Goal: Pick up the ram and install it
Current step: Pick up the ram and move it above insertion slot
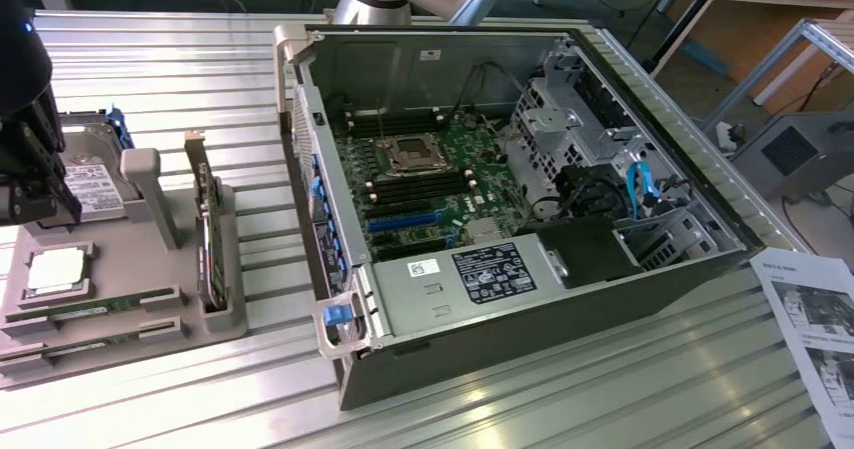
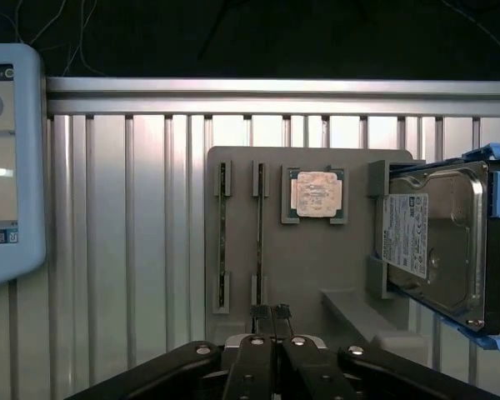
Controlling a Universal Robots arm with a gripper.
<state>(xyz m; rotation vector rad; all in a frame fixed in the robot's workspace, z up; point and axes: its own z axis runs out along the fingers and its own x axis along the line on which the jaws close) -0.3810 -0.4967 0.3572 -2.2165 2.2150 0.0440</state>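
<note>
Ram (image 2: 259,233): thin green stick standing on edge in grey holder (image 2: 317,267) on tabletop (image 2: 133,250), probably light, stiff, fragile; best pinched mid-length across its flat faces; pincer (image 2: 271,312) clenched empty near one end.

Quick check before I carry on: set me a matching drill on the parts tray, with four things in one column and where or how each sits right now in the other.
Things:
1. ram sticks
2. processor
3. hard drive
4. gripper

Place or state:
A. held in a blue frame beside the tray
B. shut, with nothing between its fingers
C. lying in the narrow slots of the grey tray
D. sitting in the tray's square recess

Pairs: 1-C, 2-D, 3-A, 4-B
</note>
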